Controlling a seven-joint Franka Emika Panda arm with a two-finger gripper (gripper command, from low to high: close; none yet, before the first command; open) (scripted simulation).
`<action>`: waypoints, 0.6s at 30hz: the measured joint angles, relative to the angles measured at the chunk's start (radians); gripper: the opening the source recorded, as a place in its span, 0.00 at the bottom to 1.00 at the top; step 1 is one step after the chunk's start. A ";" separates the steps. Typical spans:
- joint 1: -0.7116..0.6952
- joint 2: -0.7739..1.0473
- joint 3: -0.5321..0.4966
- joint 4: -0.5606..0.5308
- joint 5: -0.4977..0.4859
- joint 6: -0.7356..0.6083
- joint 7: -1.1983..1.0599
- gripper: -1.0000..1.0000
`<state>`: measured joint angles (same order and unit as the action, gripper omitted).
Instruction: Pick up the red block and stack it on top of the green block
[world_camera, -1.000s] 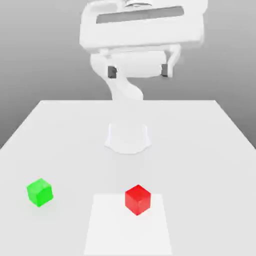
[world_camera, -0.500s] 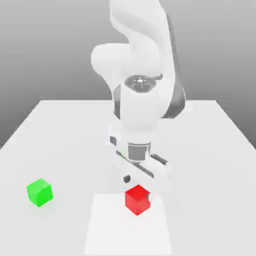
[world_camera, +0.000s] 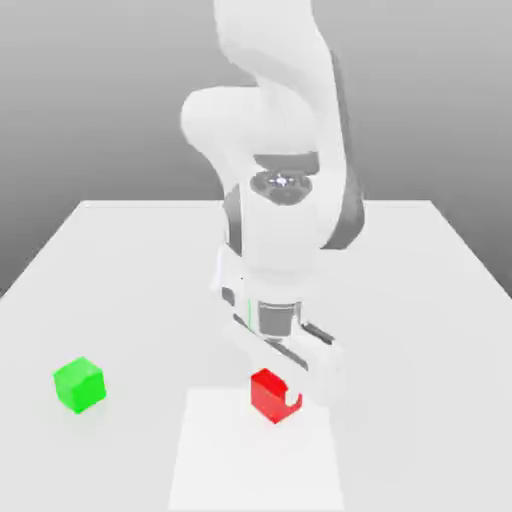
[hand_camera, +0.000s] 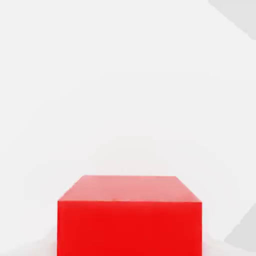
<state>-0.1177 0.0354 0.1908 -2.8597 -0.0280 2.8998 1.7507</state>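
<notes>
- I have the claw (world_camera: 277, 385) down at the red block (world_camera: 266, 393), pointing at the counter (world_camera: 130, 270) under the white arm (world_camera: 275, 130).
- Its fingers are drawn in narrow on the red block; one white fingertip (world_camera: 293, 399) overlaps the block's face on the exterior view's right, so it looks gripped, though the far finger is hidden.
- The red block seems to be lifted slightly above the pale square patch (world_camera: 255, 470) near the counter's front edge.
- In the hand view the red block (hand_camera: 130, 220) sits close and square-on.
- The green block (world_camera: 79, 384) stands alone on the counter, well apart, toward the exterior view's left.
</notes>
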 joint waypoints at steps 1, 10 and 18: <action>0.004 -0.030 0.004 -0.005 0.022 -0.026 -0.016 0.00; -0.268 -0.109 -0.177 0.062 0.036 -0.172 -0.055 0.00; -0.488 -0.019 -0.297 0.130 0.032 -0.152 -0.074 0.00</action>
<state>-0.6061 0.0164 -0.1060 -2.7297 0.0035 2.7475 1.6766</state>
